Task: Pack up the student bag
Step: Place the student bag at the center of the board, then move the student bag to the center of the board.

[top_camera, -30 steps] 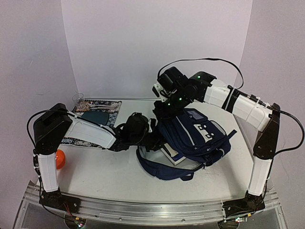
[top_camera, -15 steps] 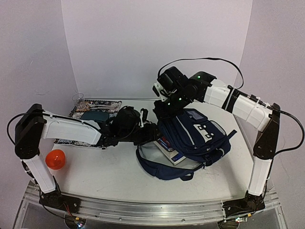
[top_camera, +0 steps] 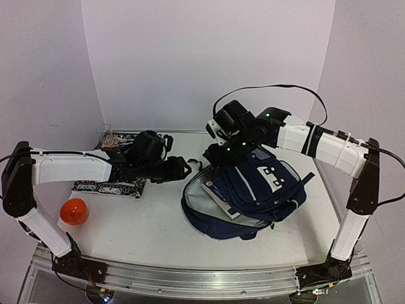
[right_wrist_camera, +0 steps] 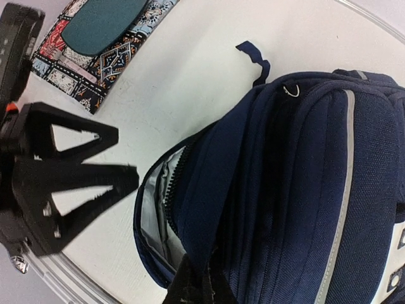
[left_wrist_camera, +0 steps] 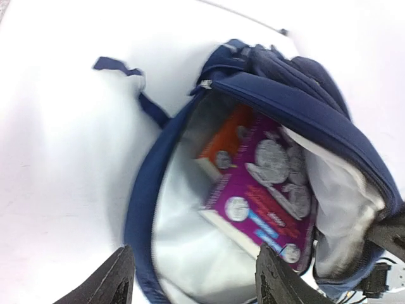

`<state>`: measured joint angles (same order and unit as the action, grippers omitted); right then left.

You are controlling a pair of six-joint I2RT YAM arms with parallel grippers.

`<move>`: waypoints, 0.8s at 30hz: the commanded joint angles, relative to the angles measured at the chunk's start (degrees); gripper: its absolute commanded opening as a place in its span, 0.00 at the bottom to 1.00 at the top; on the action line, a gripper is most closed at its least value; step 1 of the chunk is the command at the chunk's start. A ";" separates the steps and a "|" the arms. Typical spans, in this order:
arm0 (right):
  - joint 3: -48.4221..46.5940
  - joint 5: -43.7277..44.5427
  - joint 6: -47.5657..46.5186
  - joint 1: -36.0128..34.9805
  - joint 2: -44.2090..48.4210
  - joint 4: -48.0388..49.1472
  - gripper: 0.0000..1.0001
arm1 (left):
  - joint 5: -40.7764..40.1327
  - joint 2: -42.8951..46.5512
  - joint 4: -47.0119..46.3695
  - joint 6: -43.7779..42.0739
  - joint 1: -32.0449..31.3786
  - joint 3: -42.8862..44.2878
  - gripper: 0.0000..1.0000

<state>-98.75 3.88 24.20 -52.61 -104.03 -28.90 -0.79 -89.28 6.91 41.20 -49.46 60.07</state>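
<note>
There is one student bag point(top_camera: 266, 190). Inside it I count two books: one purple book point(left_wrist_camera: 266, 183) and one orange book point(left_wrist_camera: 223, 136) partly under it; whether more lie below, I cannot tell. On the table point(top_camera: 145, 234) there are one patterned mat point(right_wrist_camera: 95, 38), one orange ball point(top_camera: 74, 211) and one clear glass point(top_camera: 105, 131). The grippers are two: the left gripper point(right_wrist_camera: 126, 157) and the right gripper point(right_wrist_camera: 195, 278).

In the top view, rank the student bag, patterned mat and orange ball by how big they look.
1. student bag, largest.
2. patterned mat, partly hidden under the left arm, but clearly next.
3. orange ball, smallest.
</note>
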 commanded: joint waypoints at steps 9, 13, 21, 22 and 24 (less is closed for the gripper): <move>2.89 -2.18 2.76 -0.20 -3.00 5.23 0.20 | 10.98 -5.76 1.21 2.98 -0.26 -3.42 0.67; 3.40 -1.05 3.06 -0.15 -1.86 5.25 0.33 | 11.33 -8.62 1.04 4.64 -0.44 -3.55 0.62; 20.35 4.96 8.75 1.72 12.23 5.57 0.60 | 11.34 -11.76 0.16 2.61 0.06 -2.10 0.07; 22.61 5.26 9.73 2.09 14.13 5.75 0.61 | 11.14 -11.84 0.24 1.85 0.74 -1.57 0.03; 27.32 5.62 11.70 2.69 17.98 6.09 0.64 | 10.82 -12.10 0.78 0.24 2.11 -0.26 0.00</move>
<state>-77.92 6.06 31.22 -51.37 -94.25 -21.64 10.63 -100.93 8.43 44.53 -49.43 56.66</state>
